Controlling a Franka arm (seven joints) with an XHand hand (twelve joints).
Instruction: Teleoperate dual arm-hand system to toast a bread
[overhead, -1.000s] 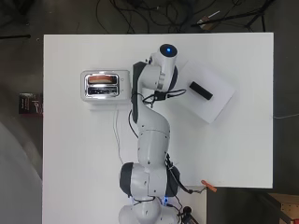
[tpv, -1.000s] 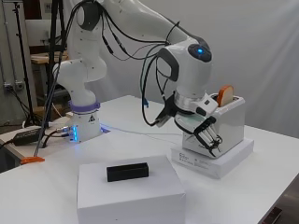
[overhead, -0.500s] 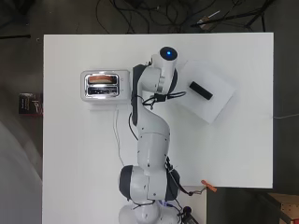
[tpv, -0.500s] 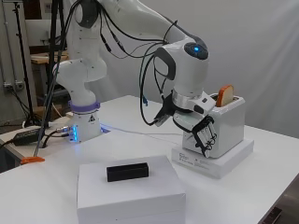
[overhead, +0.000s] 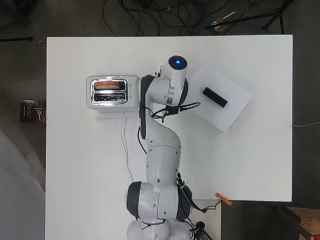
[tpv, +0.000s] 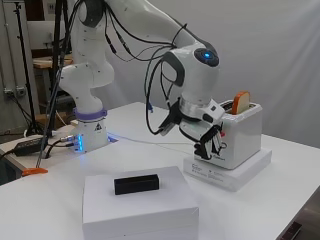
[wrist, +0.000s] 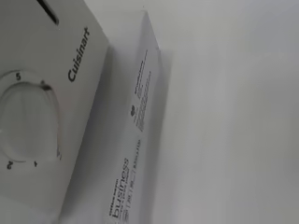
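I have pulled my hand (tpv: 209, 141), fingers curled on nothing, back to the front of the white box-shaped toaster (tpv: 242, 134), where the orange-crusted bread slice (tpv: 241, 102) stands unlowered in its slot.

Even, diffuse overhead light is falling across the white worktop (overhead: 90, 165), which is reading bright to near washed-out in the overhead view. Shadows are lying soft and faint beside the toaster (overhead: 112, 92) and the white box (tpv: 137, 202). The toaster's chrome top is giving off slight glare. The wrist view is showing the toaster's dial (wrist: 25, 123) blurred at close range. A blue indicator light (tpv: 204, 55) is glowing on the arm.
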